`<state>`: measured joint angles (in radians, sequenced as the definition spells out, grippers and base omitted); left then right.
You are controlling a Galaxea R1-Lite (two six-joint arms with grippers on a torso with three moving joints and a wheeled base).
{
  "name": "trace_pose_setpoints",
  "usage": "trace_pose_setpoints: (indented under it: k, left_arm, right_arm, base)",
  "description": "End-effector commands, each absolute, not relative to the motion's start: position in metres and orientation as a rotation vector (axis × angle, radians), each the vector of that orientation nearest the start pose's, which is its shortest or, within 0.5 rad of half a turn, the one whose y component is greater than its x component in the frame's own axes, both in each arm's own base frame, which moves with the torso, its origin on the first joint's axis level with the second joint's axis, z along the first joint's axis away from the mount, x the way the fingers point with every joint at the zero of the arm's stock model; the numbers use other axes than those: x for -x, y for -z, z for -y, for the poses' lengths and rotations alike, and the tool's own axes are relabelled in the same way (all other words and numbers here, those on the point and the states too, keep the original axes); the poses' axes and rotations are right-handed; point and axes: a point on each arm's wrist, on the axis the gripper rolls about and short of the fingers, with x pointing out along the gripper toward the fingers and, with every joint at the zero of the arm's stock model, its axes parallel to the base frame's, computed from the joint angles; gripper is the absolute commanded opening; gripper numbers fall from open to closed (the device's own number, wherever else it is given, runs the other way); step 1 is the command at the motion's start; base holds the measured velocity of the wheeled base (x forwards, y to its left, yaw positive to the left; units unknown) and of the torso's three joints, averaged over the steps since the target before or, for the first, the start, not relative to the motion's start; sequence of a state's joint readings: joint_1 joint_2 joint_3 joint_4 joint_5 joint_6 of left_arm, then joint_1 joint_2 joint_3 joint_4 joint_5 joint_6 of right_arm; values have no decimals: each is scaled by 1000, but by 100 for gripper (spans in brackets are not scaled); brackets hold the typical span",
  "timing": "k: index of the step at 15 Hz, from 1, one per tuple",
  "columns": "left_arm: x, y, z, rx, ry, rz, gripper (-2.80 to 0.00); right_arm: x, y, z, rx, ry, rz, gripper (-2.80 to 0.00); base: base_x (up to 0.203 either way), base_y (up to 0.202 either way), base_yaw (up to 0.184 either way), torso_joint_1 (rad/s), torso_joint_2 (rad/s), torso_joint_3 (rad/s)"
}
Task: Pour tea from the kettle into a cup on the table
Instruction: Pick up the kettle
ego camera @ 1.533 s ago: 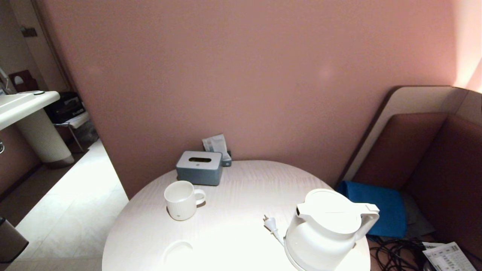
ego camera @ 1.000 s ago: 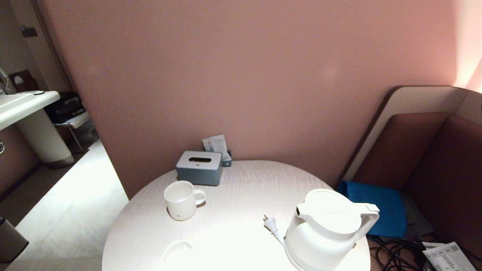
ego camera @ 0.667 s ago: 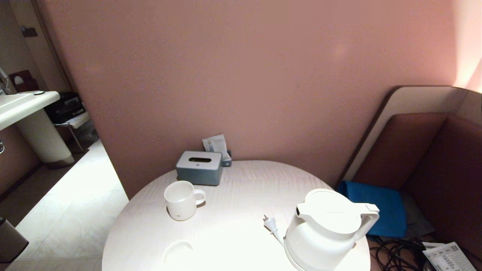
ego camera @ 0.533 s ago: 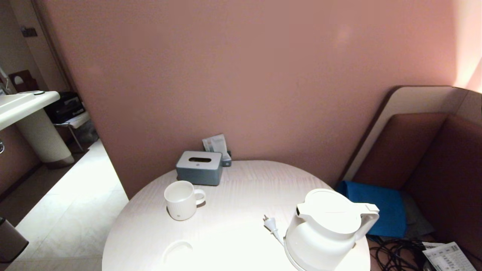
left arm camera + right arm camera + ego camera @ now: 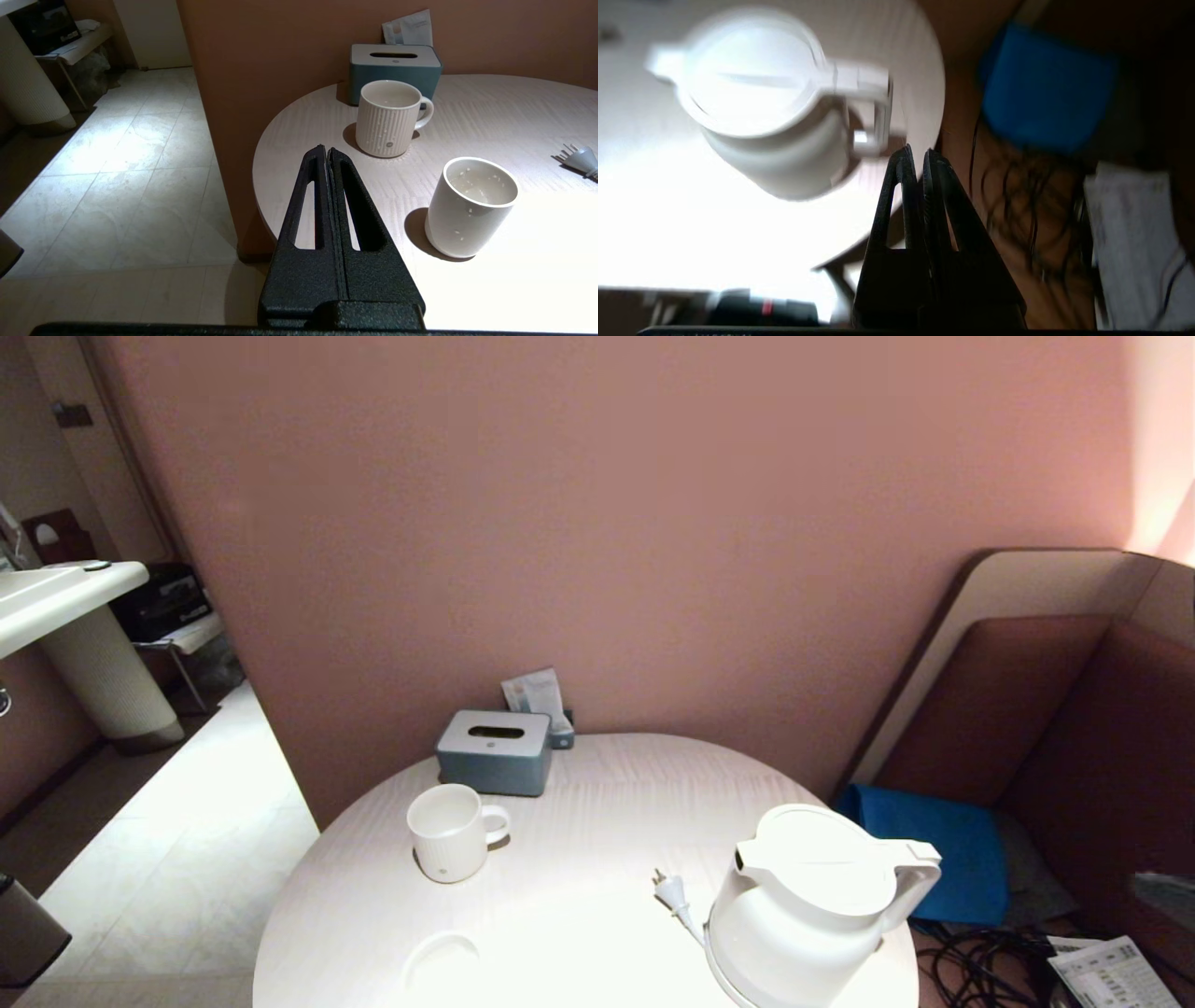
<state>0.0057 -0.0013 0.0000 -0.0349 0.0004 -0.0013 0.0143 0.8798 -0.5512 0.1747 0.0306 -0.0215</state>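
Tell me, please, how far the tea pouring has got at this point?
Nothing is done yet: the kettle sits on its base on the table, and the cup looks empty. In hand: the right gripper, shut, is near the kettle's handle. The left gripper is shut and idle. Grasping, lifting and pouring remain.

Ribbed mug (image 5: 449, 833) near tissue box (image 5: 494, 751); blue cushion (image 5: 934, 854).

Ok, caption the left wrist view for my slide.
Shut left claw at the table edge, facing cup and ribbed mug.
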Motion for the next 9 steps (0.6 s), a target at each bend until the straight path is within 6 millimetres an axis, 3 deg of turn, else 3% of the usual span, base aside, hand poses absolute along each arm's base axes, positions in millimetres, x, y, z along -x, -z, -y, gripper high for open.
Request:
trace_pose_setpoints:
  k: [1, 3, 5, 9]
  left_arm:
    - [23, -79, 0, 1, -8, 36, -280]
    - [23, -79, 0, 1, -8, 35, -280]
    - [23, -79, 0, 1, -8, 35, -280]
    - [23, -79, 0, 1, -7, 35, -280]
  right_arm:
    - [-140, -167, -3, 14, -50, -815, -280]
    - [-153, -138, -3, 4, -73, -1051, -280]
    - [-146, -110, -4, -15, -120, -1148, -280]
    - [-135, -77, -7, -26, -248, -933, -280]
  base:
    - [0, 0, 0, 0, 0, 0]
    - [0, 0, 0, 0, 0, 0]
    - [0, 0, 0, 0, 0, 0]
    - [0, 0, 0, 0, 0, 0]
